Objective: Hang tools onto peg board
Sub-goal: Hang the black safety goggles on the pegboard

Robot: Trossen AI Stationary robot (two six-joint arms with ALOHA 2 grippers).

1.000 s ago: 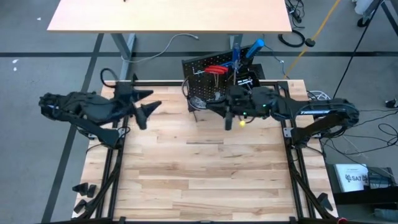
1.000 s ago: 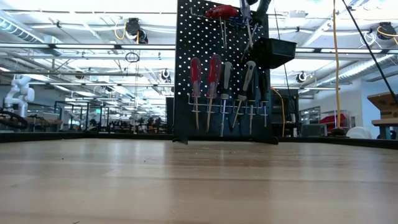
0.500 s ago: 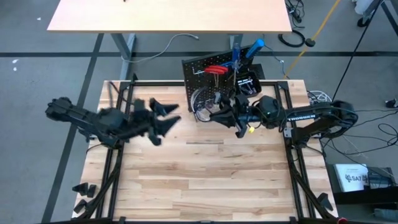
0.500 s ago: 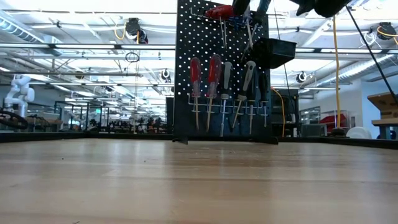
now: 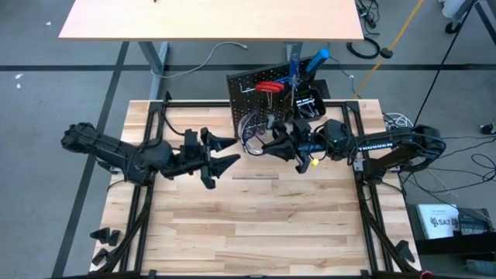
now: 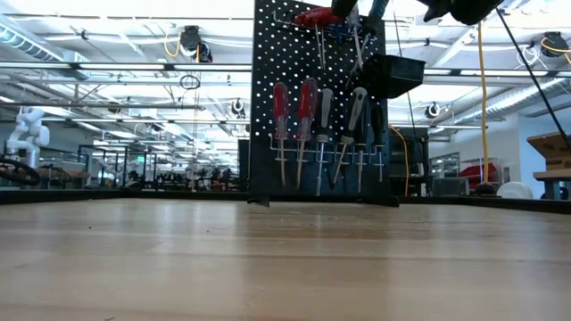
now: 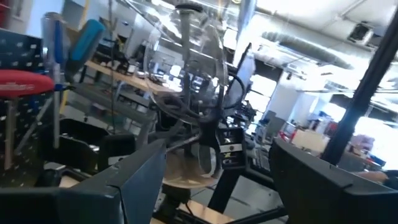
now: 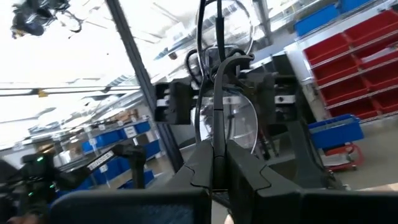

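Observation:
The black peg board (image 6: 317,98) stands upright on thin legs at the table's far edge and also shows in the high view (image 5: 263,85). Red-handled screwdrivers (image 6: 294,120) and grey-handled ones (image 6: 343,116) hang in its silver hook rail. A red T-handle tool (image 6: 317,16) hangs near its top, beside a small black bin (image 6: 393,76). A blue handle (image 5: 318,58) sticks up at the board's top. My left gripper (image 5: 225,155) is open and empty over the table, left of the board. My right gripper (image 5: 265,146) is shut in front of the board's foot, pointing toward the left gripper. It holds clear safety glasses by their thin black temple arm.
A black frame (image 5: 360,167) runs along the table's left, right and far edges. A tan desk (image 5: 209,19) stands beyond the table. Bare wooden tabletop (image 5: 256,225) spreads over the near half.
My left gripper has swung from the table's left edge toward the middle, ending close to the peg board and the right gripper. My right arm has drawn back a little toward the table's right and turned, so its fingers point toward the table's left.

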